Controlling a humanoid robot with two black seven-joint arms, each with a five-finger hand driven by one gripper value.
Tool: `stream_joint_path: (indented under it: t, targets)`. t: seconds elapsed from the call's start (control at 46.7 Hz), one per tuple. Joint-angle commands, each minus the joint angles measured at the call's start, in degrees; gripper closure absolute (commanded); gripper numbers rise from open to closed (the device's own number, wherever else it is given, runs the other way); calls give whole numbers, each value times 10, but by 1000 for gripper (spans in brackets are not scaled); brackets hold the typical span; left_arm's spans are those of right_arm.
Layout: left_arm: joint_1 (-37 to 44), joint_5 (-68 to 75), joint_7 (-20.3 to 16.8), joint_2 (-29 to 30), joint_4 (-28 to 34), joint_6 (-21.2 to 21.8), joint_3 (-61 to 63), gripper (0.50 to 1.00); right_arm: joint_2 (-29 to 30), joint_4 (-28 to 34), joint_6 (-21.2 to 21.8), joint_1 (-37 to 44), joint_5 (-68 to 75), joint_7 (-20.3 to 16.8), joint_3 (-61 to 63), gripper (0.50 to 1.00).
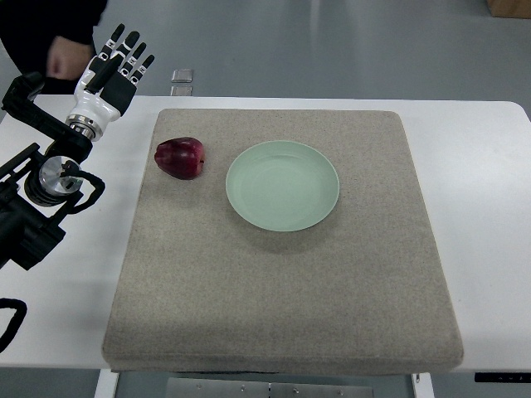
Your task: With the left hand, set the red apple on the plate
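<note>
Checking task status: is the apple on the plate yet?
No. The red apple lies on the grey mat just left of the empty green plate, while the left hand is open, apart from it.

The black jointed left arm (33, 207) runs off the picture's left edge, so its upper part is lost, and a black loop of cable (8, 323) near the white tabletop's (489, 249) left side is cut there too. A person in a dark sleeve (50, 21) at the top-left corner is mostly out of frame, one hand (68, 60) blurred. A brown box (510, 7) is clipped at the top-right corner. The tabletop's near edge and its metal frame (265, 387) are cut by the bottom edge.
</note>
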Motion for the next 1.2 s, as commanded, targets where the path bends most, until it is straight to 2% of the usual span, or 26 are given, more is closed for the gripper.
stream_joint_path:
  t: [0.0, 1.177]
  targets:
    - [0, 0, 0, 0, 0, 0, 0, 500, 0, 0, 0, 0, 0, 0, 0, 570]
    - [-8, 0, 0, 1, 5, -3, 0, 500, 0, 0, 0, 0, 0, 0, 0, 570]
